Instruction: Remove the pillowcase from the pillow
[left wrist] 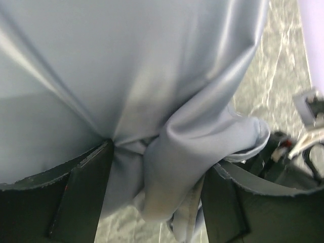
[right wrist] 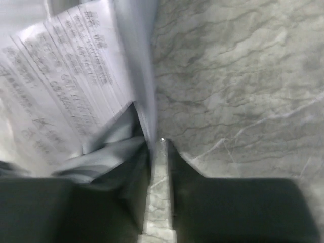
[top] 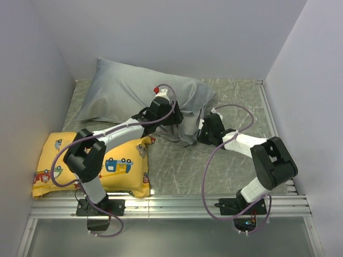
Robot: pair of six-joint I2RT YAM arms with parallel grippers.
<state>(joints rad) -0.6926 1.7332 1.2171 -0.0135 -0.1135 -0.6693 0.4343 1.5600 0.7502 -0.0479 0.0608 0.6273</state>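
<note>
Top view: the pillowcase (top: 134, 88) lies far-left on the counter (top: 236, 96). It is plump, with its near-right end gathered into a loose bunch between the two arms. The pillow itself is not visible in any view, only grey fabric.

The left arm crosses the yellow cushion (top: 115, 160), which sits at the near-left counter edge. The left tool (top: 174, 122) is at the bunched end, but from above the wrist covers the fingertips.

Left wrist cam: the left tool (left wrist: 162, 162) has its fingers (left wrist: 76, 202) set a moderate way apart. A thick wad of pillowcase (left wrist: 152, 76) is packed between them, and creases run into the left fingertip. It reads as opening around the fabric. The fingers' lower parts are cut off by the frame. There is blurry hardware at the right edge that I can't identify.

Right tool (top: 202, 131) is just right of the bunch, low on the counter.

Right wrist cam: the right tool (right wrist: 161, 144) has its jaws almost together, and only a sliver of counter (right wrist: 243, 76) shows through the slit. The pillowcase (right wrist: 109, 152) edge runs down to the tips and drapes over the left finger. I can't tell if the tips actually pinch it. A white printed label (right wrist: 66, 76) hangs upper left. Its text is too blurred to read, and I can't tell what it's sewn to.
</note>
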